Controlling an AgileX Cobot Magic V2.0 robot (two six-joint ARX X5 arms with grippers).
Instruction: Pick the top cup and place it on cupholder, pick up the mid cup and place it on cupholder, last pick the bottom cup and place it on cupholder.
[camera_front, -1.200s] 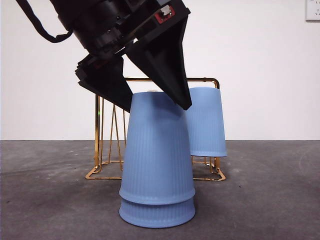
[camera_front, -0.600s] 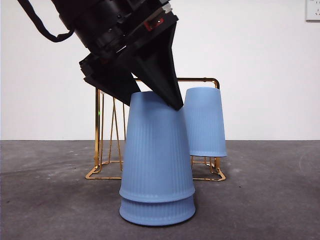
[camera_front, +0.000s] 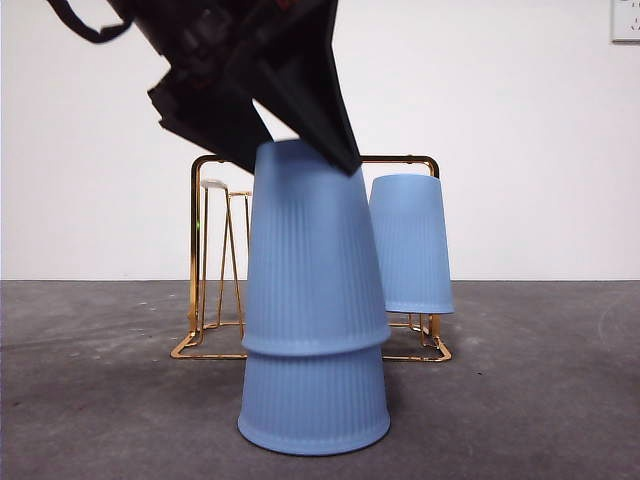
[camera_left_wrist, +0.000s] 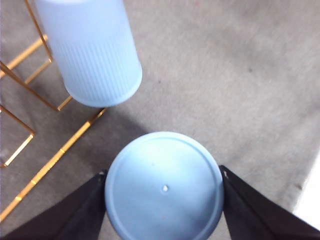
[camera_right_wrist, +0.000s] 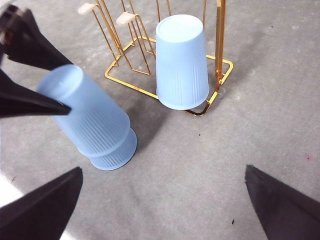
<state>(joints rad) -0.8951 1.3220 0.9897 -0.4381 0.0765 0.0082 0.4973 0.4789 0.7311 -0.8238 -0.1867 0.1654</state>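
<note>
Lifting, item by item: left gripper (camera_front: 300, 150) clamped on mid cup (camera_front: 315, 250), partly drawn off bottom cup (camera_front: 314, 400) at the table's (camera_front: 540, 400) front. Cupholder (camera_front: 405, 160) behind — one cup (camera_front: 410, 245) seated on its right prong, two left to place. Right gripper (camera_right_wrist: 165, 210) waits, jaws apart. Prong under seated cup hidden; left gripper's top cut off.

mid cup (camera_front: 312, 255): blue, ribbed, upside down, partly raised off the bottom cup | bottom cup (camera_front: 314, 400): blue, inverted on table | top cup (camera_front: 410, 245): inverted on prong of gold wire cupholder (camera_front: 195, 260)
</note>
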